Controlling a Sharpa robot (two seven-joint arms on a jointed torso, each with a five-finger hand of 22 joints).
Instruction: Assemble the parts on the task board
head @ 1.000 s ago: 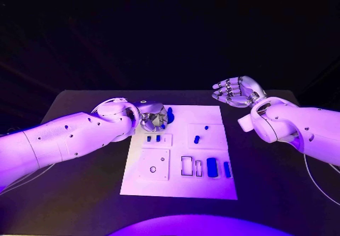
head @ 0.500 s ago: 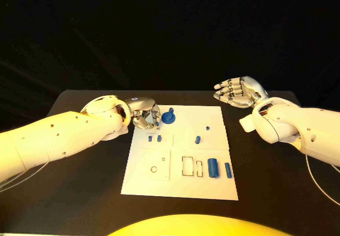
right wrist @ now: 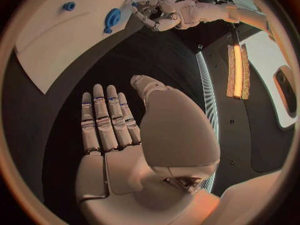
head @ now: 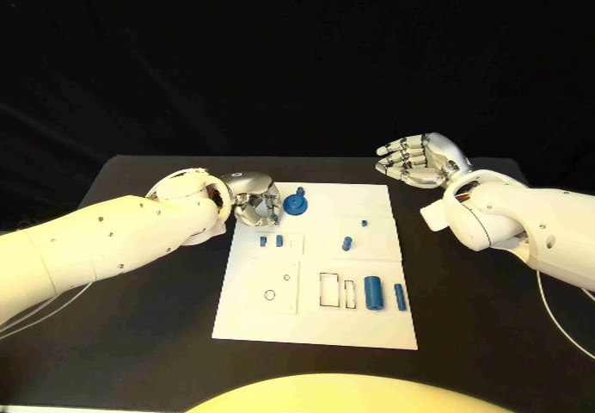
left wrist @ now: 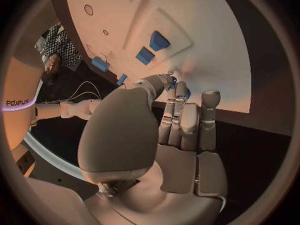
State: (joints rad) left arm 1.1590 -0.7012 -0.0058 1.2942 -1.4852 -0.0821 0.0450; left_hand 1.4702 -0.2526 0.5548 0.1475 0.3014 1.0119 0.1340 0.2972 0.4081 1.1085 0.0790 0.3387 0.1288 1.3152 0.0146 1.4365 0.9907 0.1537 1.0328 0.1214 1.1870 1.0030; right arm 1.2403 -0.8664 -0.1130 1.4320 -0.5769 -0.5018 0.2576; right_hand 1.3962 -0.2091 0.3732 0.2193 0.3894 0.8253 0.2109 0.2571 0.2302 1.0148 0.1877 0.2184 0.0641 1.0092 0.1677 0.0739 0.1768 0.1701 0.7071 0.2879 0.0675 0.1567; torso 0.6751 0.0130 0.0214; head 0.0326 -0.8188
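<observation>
The left hand (head: 254, 206), fingers curled in and holding a small blue part, hovers beside the round blue part (head: 295, 204) at the board's (head: 310, 327) far-left corner; the right hand (head: 420, 161) hangs open, fingers together, over the desk (head: 471, 310).

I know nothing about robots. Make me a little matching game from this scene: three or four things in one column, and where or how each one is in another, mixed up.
Things:
1. left hand
2. right hand
3. round blue part
4. task board

Places or states:
a. flat in the middle of the black table
b. raised off the board's far right corner, fingers together, holding nothing
c. on the board's far left area, next to a hand
d. at the board's far left corner, fingers curled

Pairs: 1-d, 2-b, 3-c, 4-a
</observation>
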